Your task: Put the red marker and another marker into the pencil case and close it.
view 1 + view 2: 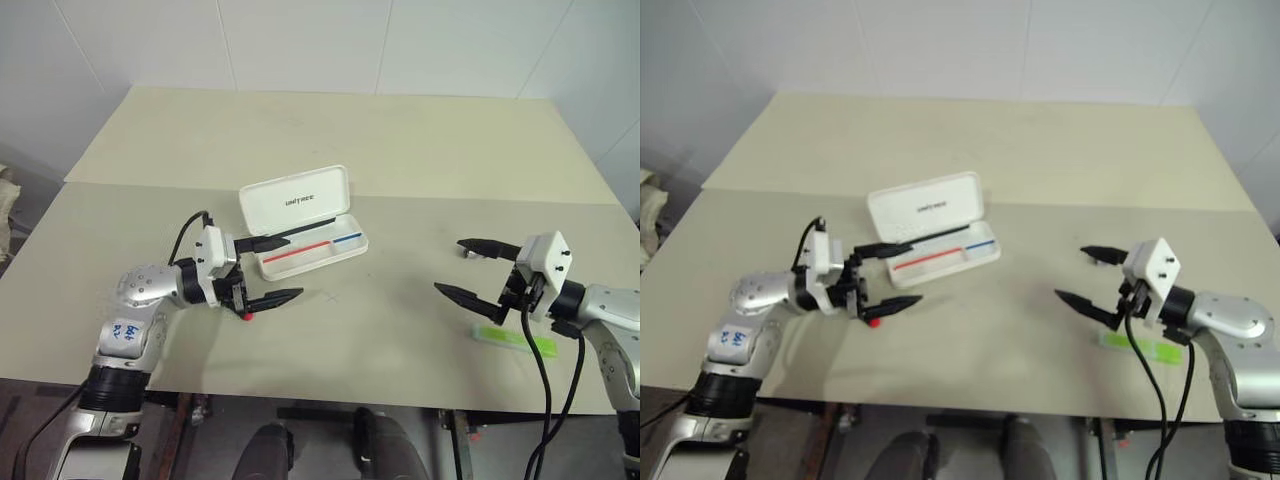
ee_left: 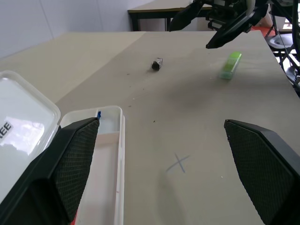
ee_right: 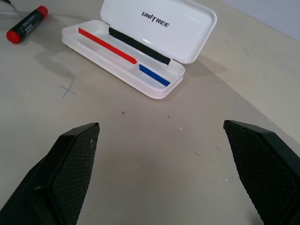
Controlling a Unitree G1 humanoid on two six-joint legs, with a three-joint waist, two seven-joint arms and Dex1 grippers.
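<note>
The white pencil case (image 1: 300, 215) lies open mid-table, its lid tipped back and a red and blue stripe in the tray; it appears too in the right wrist view as the pencil case (image 3: 140, 51). The red marker (image 3: 27, 23), black with a red cap, lies on the table left of the case, and its red end (image 1: 246, 315) peeks out under my left gripper (image 1: 293, 266). That gripper hovers open and empty just left of the case. A flat green and clear object lies near the front right edge, beneath my right gripper (image 1: 449, 265), which is open and empty.
A small dark object (image 2: 157, 64) lies on the table near the right gripper's far finger. A faint X mark (image 1: 333, 296) is drawn in front of the case. The table's front edge (image 1: 320, 395) runs close below both arms.
</note>
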